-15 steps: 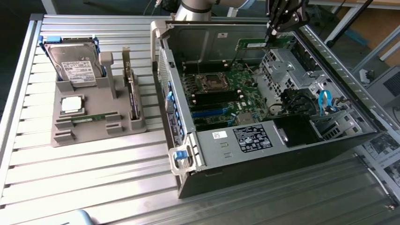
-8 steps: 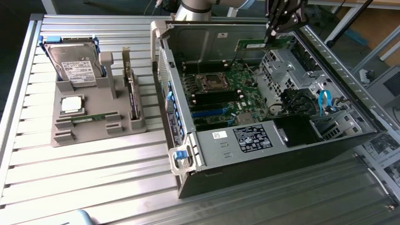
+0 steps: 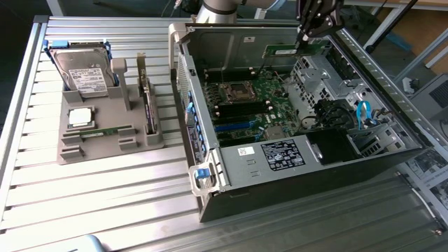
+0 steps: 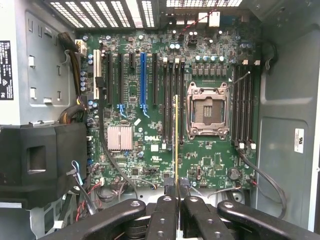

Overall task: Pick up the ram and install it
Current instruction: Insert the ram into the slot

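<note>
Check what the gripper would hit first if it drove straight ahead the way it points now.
The gripper is shut on the ram stick, which leads. Straight ahead, the stick's edge would likely meet the black memory slots beside the processor socket on the motherboard. How far off they are is unclear.

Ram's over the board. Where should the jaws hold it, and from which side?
Pinch the ram by its flat faces along the long edge facing away from the motherboard, coming in through the case opening, as the gripper does. It is thin and edge-on to the board, leaving its contact edge free.
</note>
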### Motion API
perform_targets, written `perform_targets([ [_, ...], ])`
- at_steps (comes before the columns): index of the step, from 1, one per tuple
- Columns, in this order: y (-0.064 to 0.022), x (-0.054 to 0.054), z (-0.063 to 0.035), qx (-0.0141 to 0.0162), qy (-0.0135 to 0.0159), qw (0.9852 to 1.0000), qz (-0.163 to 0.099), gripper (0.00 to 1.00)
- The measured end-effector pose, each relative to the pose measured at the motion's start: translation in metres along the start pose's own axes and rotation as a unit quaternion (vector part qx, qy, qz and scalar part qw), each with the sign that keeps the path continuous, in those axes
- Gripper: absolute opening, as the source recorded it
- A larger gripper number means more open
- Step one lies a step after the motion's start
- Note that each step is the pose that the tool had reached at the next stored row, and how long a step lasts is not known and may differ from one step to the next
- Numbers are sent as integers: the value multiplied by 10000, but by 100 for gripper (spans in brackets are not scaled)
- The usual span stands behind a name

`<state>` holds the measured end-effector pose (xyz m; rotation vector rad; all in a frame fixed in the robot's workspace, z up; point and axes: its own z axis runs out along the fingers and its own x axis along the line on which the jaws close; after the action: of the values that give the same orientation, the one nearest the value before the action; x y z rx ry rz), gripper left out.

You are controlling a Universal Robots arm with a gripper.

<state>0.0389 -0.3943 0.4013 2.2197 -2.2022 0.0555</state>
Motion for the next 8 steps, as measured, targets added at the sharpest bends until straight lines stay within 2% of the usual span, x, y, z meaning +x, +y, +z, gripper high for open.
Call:
perform_targets([
  [8, 5, -2, 34, 0, 1, 10000, 0, 12],
])
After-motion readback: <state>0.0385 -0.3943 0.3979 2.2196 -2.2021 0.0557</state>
